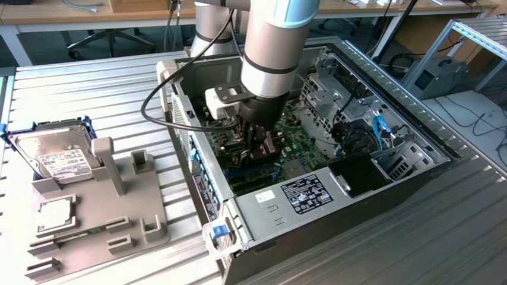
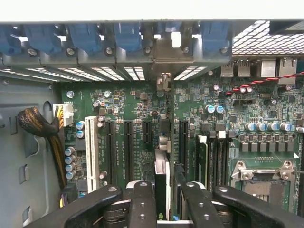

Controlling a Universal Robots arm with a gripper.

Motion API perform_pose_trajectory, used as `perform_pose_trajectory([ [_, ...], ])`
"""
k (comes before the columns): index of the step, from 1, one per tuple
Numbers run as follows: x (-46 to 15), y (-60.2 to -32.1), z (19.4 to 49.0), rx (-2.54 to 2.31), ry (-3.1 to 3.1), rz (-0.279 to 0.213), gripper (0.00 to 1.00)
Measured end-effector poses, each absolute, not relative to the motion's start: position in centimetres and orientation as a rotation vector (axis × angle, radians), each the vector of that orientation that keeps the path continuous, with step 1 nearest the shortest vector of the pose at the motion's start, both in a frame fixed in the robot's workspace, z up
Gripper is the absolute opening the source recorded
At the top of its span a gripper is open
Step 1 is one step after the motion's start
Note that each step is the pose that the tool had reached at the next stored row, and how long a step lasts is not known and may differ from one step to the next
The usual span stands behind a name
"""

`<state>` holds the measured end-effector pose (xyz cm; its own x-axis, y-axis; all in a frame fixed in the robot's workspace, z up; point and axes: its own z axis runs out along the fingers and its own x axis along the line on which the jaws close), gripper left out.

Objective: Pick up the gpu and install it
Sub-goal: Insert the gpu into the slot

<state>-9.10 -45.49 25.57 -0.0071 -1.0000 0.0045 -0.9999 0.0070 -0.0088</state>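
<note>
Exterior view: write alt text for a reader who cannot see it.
A robot arm reaches down into an open computer case, its gripper holding the gpu upright just above the green motherboard. On the exterior view's left, a grey holder tray on the metal table carries a hard drive and a CPU chip.

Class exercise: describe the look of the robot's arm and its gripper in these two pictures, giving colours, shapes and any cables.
The arm is a thick silver-grey tube with dark ring bands at its joints. A white boxy block sits at the wrist, and a black cable loops out from it. The gripper is black; in the wrist view its fingers are dark jointed links studded with round silver screws.
</note>
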Motion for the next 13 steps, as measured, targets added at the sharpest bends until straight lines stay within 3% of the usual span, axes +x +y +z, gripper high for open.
perform_pose_trajectory([
  [6,-9.10,-45.48,25.52,-2.211,2.226,-0.014,0.27],
  [9,-9.10,-45.49,25.54,-2.211,2.227,-0.015,0.40],
  [13,-9.10,-45.49,25.88,-2.211,2.227,-0.015,0.40],
])
